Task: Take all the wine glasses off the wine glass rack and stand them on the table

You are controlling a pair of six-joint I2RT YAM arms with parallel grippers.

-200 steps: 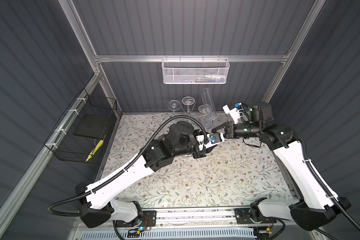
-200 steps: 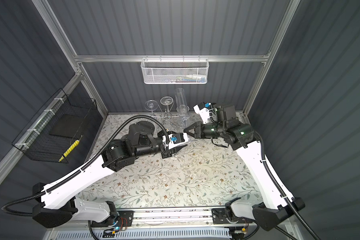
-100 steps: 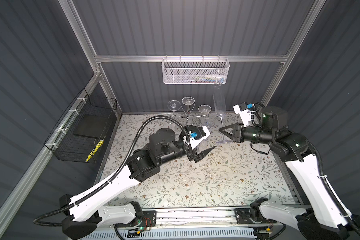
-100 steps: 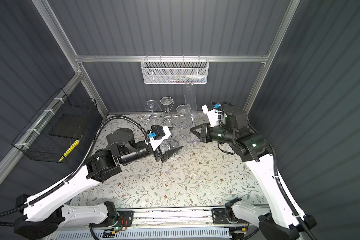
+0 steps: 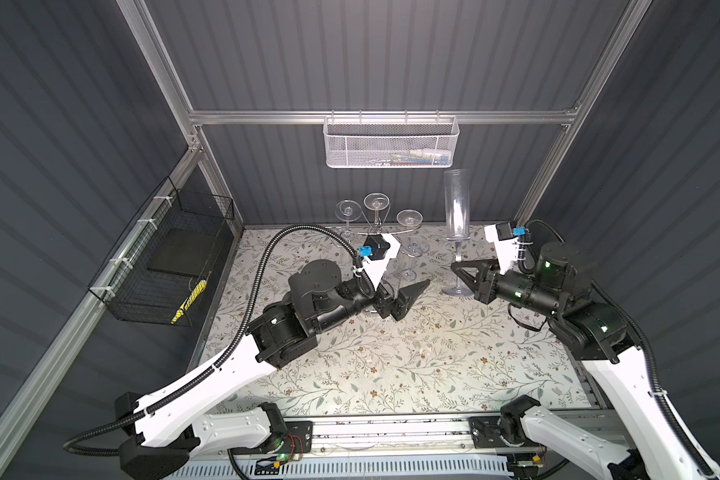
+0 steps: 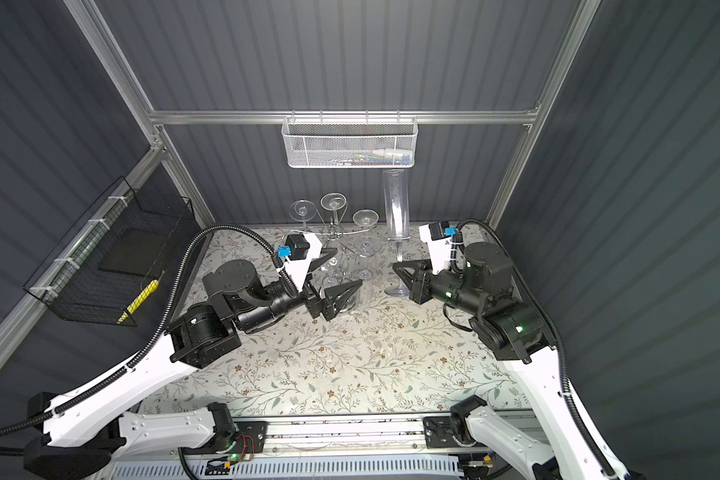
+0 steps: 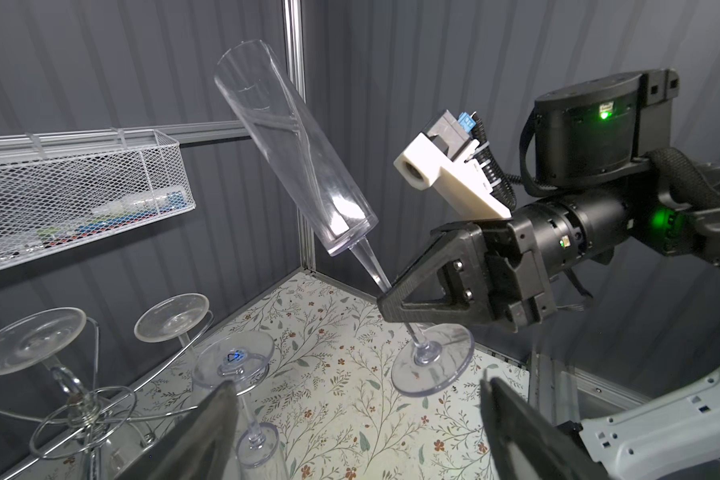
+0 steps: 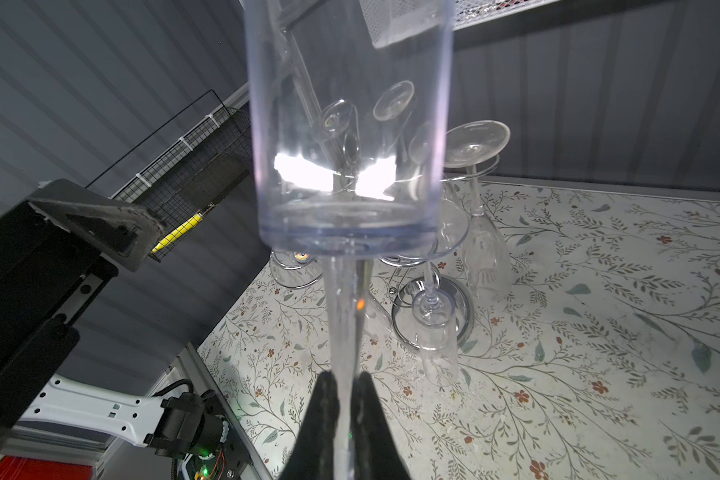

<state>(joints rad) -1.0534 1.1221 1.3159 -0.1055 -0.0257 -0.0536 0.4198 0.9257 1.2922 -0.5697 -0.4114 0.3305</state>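
So the wine glass [image 5: 456, 203] is already clear of the wine glass rack [image 8: 462, 307]; it is held bowl up in the air well to the side of it, with the right end effector [image 8: 344, 382] clenched on the thin stem just above the foot. The foot is hanging well over the tabletop [image 5: 391, 365].

The left end effector [image 6: 346, 268] is spread wide with nothing in it, parked right beside the rack and the other glasses [image 7: 233, 357] hanging upside down there.

What worries me:
- It's a tall, top-heavy flute pinched low on a slick stem; my guess is any quick swing lets it pivot or slide in the pinch.
- If it gets released while tilted or not quite down, that long bowl will probably tip it over; the foot isn't wide.
- The open left end effector sits so near the rack that a careless pull-back could clip a hanging glass or nudge the whole stand.
- The rim sits under the white mesh basket [image 5: 391, 145] in both top views, so lifting straight up looks risky too.
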